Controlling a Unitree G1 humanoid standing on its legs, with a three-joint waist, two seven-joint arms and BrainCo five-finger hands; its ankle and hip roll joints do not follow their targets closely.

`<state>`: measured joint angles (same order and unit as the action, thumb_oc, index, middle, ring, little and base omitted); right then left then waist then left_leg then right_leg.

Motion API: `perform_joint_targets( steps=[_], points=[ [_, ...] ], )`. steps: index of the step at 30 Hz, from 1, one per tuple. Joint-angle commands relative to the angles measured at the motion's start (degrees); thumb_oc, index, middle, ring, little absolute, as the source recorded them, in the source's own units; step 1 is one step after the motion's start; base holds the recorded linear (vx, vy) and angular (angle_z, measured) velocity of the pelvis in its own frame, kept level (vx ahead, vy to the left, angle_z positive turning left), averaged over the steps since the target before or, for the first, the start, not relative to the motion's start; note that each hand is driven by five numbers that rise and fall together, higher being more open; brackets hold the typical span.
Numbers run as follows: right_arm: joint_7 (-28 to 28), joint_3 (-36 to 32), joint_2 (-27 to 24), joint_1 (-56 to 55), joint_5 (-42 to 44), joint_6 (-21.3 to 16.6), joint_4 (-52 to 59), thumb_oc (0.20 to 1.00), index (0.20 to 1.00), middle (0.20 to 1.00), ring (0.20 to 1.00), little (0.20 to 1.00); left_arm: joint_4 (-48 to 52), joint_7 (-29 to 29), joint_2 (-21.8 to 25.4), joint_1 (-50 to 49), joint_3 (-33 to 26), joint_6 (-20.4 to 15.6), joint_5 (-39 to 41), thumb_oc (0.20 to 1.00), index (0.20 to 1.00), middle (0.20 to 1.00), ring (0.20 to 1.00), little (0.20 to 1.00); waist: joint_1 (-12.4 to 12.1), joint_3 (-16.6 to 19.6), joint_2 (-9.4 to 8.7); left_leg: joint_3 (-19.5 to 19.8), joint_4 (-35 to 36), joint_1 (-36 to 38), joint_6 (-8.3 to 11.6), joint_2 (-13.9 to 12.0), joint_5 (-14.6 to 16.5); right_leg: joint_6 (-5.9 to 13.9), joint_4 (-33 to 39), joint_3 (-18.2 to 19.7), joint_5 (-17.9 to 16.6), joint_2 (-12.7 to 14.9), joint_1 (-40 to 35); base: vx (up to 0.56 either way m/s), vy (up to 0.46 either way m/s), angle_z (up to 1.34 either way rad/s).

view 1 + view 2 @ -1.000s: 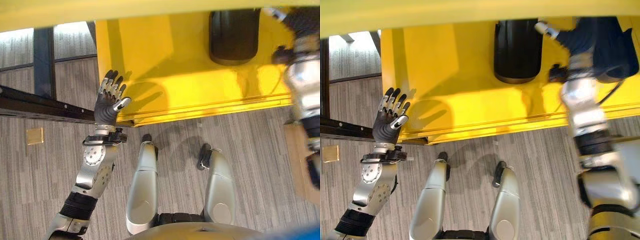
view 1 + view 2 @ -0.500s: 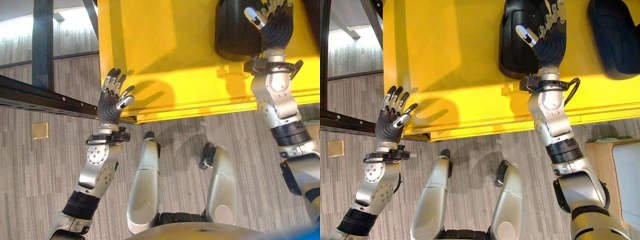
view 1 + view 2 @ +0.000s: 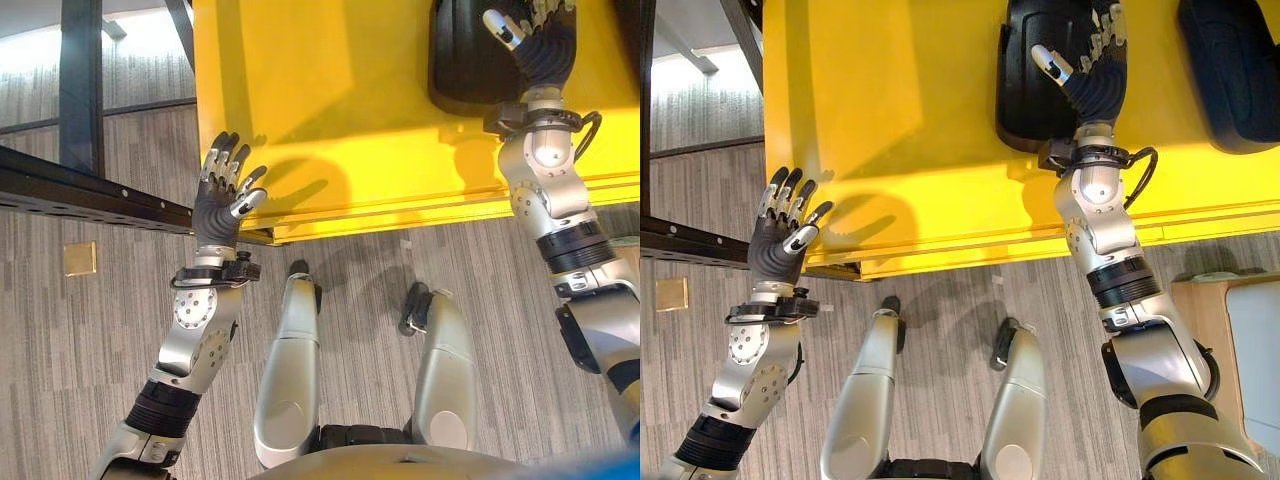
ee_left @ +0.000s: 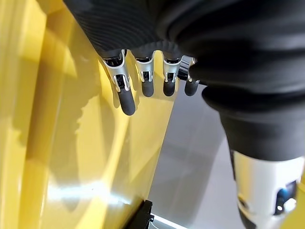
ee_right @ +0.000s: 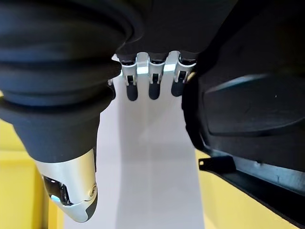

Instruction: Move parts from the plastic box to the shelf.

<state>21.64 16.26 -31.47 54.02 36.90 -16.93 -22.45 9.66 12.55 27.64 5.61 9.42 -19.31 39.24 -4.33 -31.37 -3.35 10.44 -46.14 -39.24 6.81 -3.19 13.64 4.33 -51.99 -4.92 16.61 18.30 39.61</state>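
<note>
Nearest to us lies grey wood-grain floor (image 3: 80, 350), with a small tan square tile (image 3: 79, 258) set into it off to the robot's left. Over the floor's far edge we note the left hand (image 3: 780, 235), raised upright beside the near left corner of the yellow plastic box (image 3: 900, 120), fingers straight and spread, thumb out, holding nothing; its own wrist view shows the dark-tipped fingers (image 4: 125, 93) held out straight, clear of the yellow wall. A dark metal beam (image 3: 90, 195) runs in from the left behind that hand and meets the box's corner. At the right edge of the right eye view, a pale wooden-framed surface (image 3: 1240, 340) sits on the floor, near the robot's right arm. Farther in, the right hand (image 3: 1095, 70) reaches over the box's near rim and rests above a black moulded part (image 3: 1035, 75) lying inside the box; the fingers are extended, thumb apart, and we see no grip closed on the part. The right wrist view shows the fingertips (image 5: 152, 86) straight, with the black part just beside them. A second black part (image 3: 1230, 70) lies in the box further to the right, apart from the first.
</note>
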Motion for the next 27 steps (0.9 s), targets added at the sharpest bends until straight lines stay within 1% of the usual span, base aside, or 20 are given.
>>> perform_joint_targets(
  steps=[1,10,16,21,27],
  points=[
    [-0.29,-1.22,0.45,1.64,-0.36,-1.75,-0.5,1.0,1.0,1.0,1.0,1.0,1.25,0.79,-0.27,-3.58,0.36,-0.12,-1.04,1.0,1.0,1.0,1.0,1.0,-0.73,1.57,0.99,1.99,1.94,2.51,-3.35,-1.14,4.66,0.01,-0.18,1.36,3.65,1.13,-3.06,0.0,0.0,0.0],
    [-1.93,-1.34,1.13,-4.21,-0.79,-1.1,0.02,1.0,1.0,1.0,1.0,1.0,1.1,0.74,-0.85,-4.16,0.04,-0.07,-1.58,1.0,1.0,1.0,1.0,1.0,-0.48,1.57,0.84,2.22,2.82,2.38,-3.31,-1.34,4.12,-0.02,0.69,1.16,3.05,0.93,-2.97,0.0,0.0,0.0],
    [-2.64,-2.05,0.5,-7.6,-1.03,-0.95,0.14,1.0,1.0,1.0,1.0,1.0,1.01,0.81,-0.93,-4.37,-0.18,-0.25,-2.05,1.0,1.0,1.0,1.0,1.0,-0.16,1.57,0.84,2.03,2.7,2.16,-3.39,-1.28,4.13,0.22,0.69,1.28,2.88,1.15,-2.77,0.0,0.0,0.0],
    [-3.92,-2.08,-2.03,-11.33,-2.73,-0.01,1.49,1.0,1.0,1.0,1.0,1.0,0.88,0.45,-1.23,-5.01,-0.45,-0.29,-2.01,1.0,1.0,1.0,1.0,1.0,0.16,1.57,0.62,2.03,3.02,2.12,-3.43,-1.29,4.06,0.39,0.73,1.04,2.85,1.43,-2.79,0.0,0.0,0.0],
    [-4.42,-4.54,-5.69,-14.89,-3.28,-0.21,1.94,1.0,1.0,1.0,1.0,1.0,0.55,0.13,-1.42,-5.07,-0.62,-0.35,-2.39,1.0,1.0,1.0,1.0,1.0,0.51,1.57,0.26,2.07,3.14,2.14,-3.43,-1.26,4.1,0.67,0.59,0.73,2.96,1.78,-3.0,0.01,-0.004,0.01]
  ],
)
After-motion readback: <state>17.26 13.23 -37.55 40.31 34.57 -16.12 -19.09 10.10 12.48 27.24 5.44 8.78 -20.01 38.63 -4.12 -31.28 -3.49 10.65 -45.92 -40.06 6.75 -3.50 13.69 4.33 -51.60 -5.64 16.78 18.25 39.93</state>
